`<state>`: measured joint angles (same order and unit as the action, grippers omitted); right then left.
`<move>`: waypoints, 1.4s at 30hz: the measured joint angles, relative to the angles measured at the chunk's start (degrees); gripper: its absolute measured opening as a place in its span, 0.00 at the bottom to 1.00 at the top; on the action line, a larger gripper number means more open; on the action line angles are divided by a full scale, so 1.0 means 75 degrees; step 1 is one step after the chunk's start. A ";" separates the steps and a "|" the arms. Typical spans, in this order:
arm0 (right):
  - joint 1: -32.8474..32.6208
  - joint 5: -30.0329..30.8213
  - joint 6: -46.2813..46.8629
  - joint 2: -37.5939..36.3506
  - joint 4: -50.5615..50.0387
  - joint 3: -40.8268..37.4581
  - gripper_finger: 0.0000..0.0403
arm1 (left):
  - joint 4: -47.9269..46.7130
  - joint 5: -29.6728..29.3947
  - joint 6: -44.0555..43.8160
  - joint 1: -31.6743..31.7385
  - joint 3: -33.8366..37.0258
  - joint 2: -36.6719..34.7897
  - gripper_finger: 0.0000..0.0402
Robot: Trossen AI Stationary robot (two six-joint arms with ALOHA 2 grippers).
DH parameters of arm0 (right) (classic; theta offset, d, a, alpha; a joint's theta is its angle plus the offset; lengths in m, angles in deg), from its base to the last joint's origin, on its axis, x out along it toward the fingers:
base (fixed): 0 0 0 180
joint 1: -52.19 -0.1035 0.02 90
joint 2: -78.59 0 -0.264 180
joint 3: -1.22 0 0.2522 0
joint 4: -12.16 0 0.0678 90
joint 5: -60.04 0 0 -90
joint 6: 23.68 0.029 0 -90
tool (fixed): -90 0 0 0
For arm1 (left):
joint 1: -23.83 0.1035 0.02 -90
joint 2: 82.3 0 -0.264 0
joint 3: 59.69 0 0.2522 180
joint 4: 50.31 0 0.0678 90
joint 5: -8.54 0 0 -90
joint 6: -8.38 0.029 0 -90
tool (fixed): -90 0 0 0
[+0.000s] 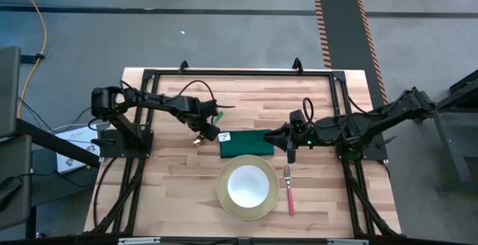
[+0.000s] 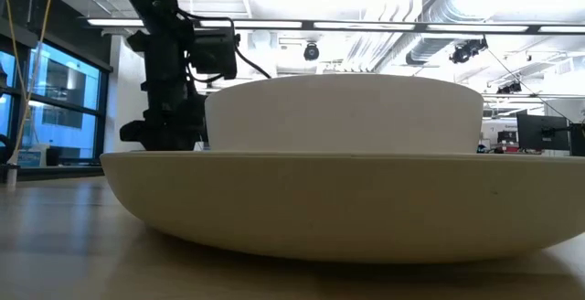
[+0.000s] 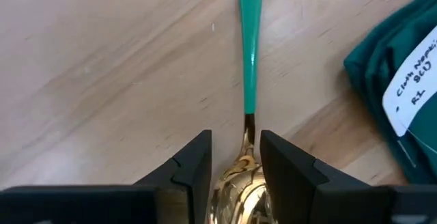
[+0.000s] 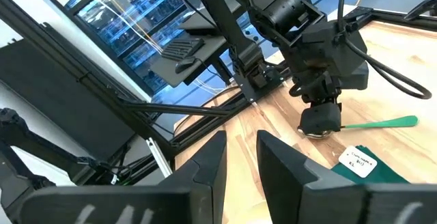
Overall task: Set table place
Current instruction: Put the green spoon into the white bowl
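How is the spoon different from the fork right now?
The spoon has a green handle and a gold bowl; the fork has a pink handle and silver metal tines. The spoon lies with its bowl under the left gripper, while the fork lies free on the table. The fork sits beside the plate; the spoon is farther away, past the green napkin. Both are long, thin utensils.

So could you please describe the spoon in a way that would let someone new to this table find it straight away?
Start at the pale yellow plate with the white bowl at the table's near edge, then go to the dark green napkin just beyond it. The spoon is left of the napkin, its gold bowl under the left gripper. Its slim green handle sets it apart from the pink-handled fork right of the plate.
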<state>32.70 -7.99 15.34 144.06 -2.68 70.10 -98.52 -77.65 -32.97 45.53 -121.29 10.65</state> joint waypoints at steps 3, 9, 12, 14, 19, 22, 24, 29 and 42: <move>0.0000 0.0002 -0.0003 0.0000 0.0000 0.0000 0.18 | 0.0003 -0.0019 0.0082 0.0000 0.0000 0.0000 0.26; 0.0000 0.0030 -0.0053 0.0003 0.0000 0.0000 0.18 | 0.0023 -0.0060 0.0103 0.0000 0.0000 0.0000 0.18; 0.0013 0.0060 -0.0058 0.0003 0.0000 0.0000 0.18 | 0.0020 -0.0055 0.0145 -0.0006 0.0000 0.0000 0.17; 0.0049 0.0060 -0.0058 0.0003 -0.0001 0.0000 0.18 | 0.0020 -0.0058 0.0145 -0.0009 0.0000 0.0000 0.17; 0.0070 0.0066 -0.0059 0.0003 0.0000 0.0000 0.18 | -0.0077 -0.0102 0.0145 -0.0009 0.0000 -0.0003 0.17; 0.0070 0.0066 -0.0059 0.0001 -0.0001 0.0000 0.18 | -0.0328 -0.0245 0.0220 0.0007 0.0000 -0.0003 0.17; 0.0070 0.0066 -0.0058 0.0003 0.0000 0.0000 0.18 | -0.0541 -0.0265 0.0341 0.0006 0.0000 -0.0003 0.17; 0.0067 0.0069 -0.0058 0.0001 0.0000 0.0000 0.18 | -0.0782 -0.0467 0.0446 0.0006 0.0000 -0.0006 0.17; 0.0067 0.0069 -0.0040 0.0001 0.0000 0.0000 0.18 | -0.0819 -0.0422 0.0684 0.0009 0.0000 -0.0006 0.17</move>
<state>33.20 -7.48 15.04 144.07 -2.68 70.10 -104.67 -80.81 -27.84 45.59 -121.29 10.60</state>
